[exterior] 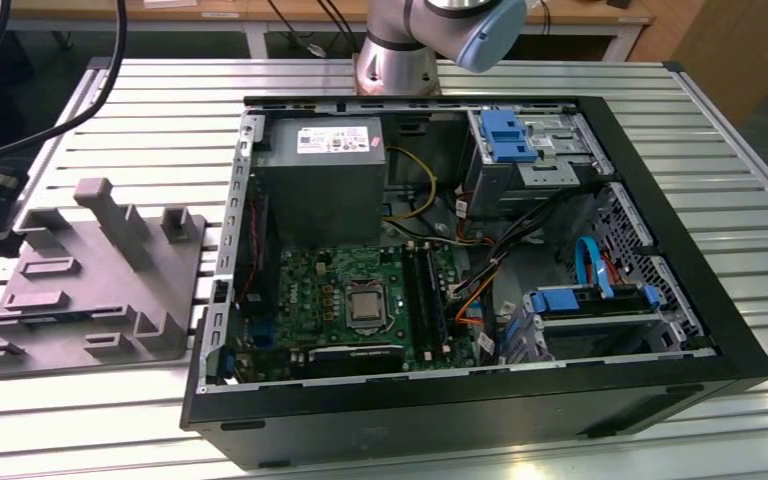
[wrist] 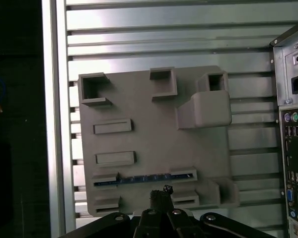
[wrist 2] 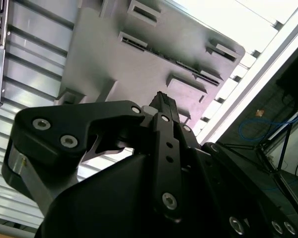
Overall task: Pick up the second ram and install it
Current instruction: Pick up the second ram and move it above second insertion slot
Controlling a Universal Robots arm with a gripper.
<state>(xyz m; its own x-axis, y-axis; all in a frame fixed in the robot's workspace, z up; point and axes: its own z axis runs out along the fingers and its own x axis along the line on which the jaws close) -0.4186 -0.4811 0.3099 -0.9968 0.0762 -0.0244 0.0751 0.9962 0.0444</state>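
The second ram is a slim blue-green stick lying on edge in a long slot of the grey fixture plate, near one edge of the plate. In the exterior view the fixture plate lies on the slatted table at the exterior view's left of the computer case, and the ram shows as a thin bluish strip. My gripper hovers above the plate, close to the ram's slot but apart from it. Its black fingertips are pressed together with nothing between them.
The open computer case holds the green motherboard, with long black slot strips beside the processor socket. The case's back panel with its ports stands close to the fixture. Black cables hang over the table's far left corner.
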